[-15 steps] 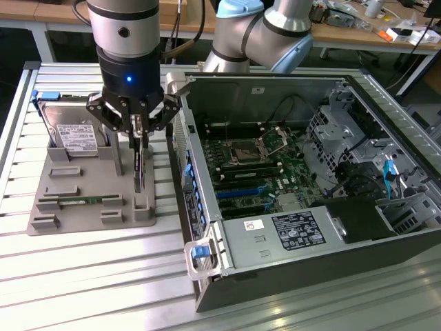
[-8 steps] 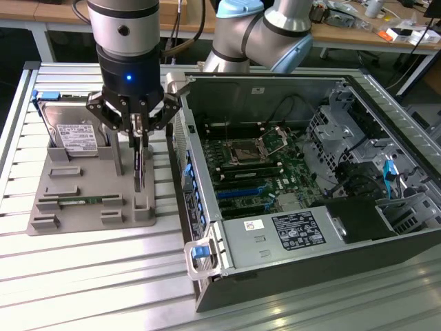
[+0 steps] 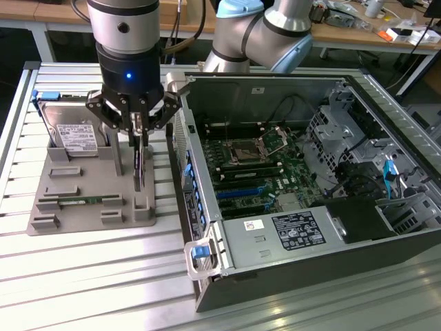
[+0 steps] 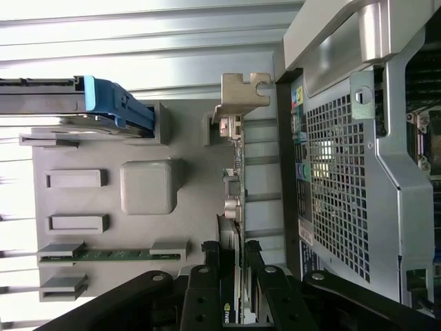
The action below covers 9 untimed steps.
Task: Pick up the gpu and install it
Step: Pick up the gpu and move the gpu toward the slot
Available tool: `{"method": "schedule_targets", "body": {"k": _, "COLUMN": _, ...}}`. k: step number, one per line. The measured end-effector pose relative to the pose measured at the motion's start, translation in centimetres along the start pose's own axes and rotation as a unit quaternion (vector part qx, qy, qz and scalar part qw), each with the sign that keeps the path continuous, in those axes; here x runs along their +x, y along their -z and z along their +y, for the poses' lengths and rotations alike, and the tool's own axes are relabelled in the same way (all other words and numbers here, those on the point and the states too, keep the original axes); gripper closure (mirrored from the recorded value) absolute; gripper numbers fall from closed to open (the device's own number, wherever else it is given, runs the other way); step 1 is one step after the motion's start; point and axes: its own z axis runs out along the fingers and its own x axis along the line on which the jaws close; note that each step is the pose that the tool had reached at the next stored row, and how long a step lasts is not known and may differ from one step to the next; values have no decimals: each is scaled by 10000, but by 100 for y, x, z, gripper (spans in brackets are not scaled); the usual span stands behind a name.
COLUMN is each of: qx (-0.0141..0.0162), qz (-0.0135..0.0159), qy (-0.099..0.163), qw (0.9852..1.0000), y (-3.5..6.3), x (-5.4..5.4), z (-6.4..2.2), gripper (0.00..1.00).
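Note:
The gpu (image 3: 140, 169) is a thin dark card standing on edge over the grey parts holder (image 3: 83, 210), just beside the open computer case (image 3: 331, 234). My gripper (image 3: 140, 134) comes down from above and is shut on the card's upper edge. In the wrist view the card (image 4: 236, 179) runs away from the fingers (image 4: 207, 265), which press on both of its faces, and its silver bracket (image 4: 242, 93) is at the far end. I cannot tell whether its lower edge still sits in the holder's slot.
A silver hard drive (image 3: 69, 134) with a blue frame stands at the holder's back. A green memory stick (image 3: 79, 201) lies near the holder's front. Inside the case, the motherboard (image 3: 251, 155) has blue slots (image 3: 241, 191). The case wall rises close to the card.

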Motion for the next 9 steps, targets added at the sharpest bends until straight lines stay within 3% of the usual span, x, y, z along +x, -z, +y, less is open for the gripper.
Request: {"method": "schedule_targets", "body": {"k": 9, "qx": 0, "qz": 0, "qy": 0, "qw": 10000, "y": 49, "x": -1, "z": 0, "gripper": 75}}
